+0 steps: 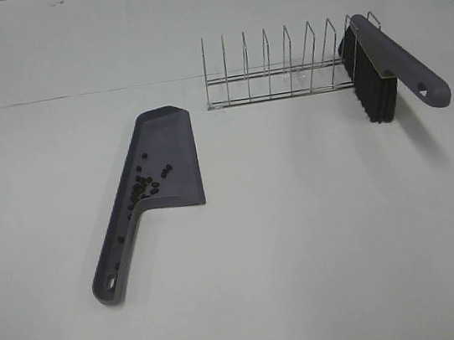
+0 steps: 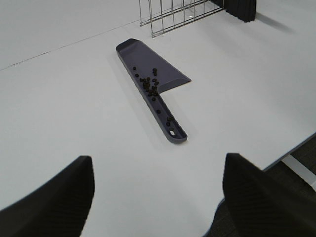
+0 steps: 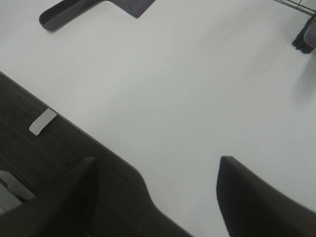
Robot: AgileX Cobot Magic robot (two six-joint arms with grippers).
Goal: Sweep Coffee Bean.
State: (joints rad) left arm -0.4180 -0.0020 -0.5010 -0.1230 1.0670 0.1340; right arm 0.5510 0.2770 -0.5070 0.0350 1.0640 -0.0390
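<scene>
- The tiny dark oval coffee beans (image 1: pixel 143 184) lie inside the grey-purple plastic dustpan (image 1: pixel 176 156), some down its handle channel.
- The grey-handled black-bristled brush (image 1: pixel 376 73) stands in the wire rack (image 1: pixel 280 65), well apart from the dustpan.
- The left gripper (image 2: pixel 157 197) and right gripper (image 3: pixel 155 195) have their fingers spread, empty; I'd lift the dustpan level, since I judge tilting would spill beans onto the white table (image 1: pixel 320 233).

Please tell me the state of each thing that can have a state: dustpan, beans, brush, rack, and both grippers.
dustpan: lying flat on the table, beans inside
coffee beans: in the dustpan, some down its handle channel
brush: propped in the rack's end
wire rack: upright
left gripper: open, empty
right gripper: open, empty
</scene>
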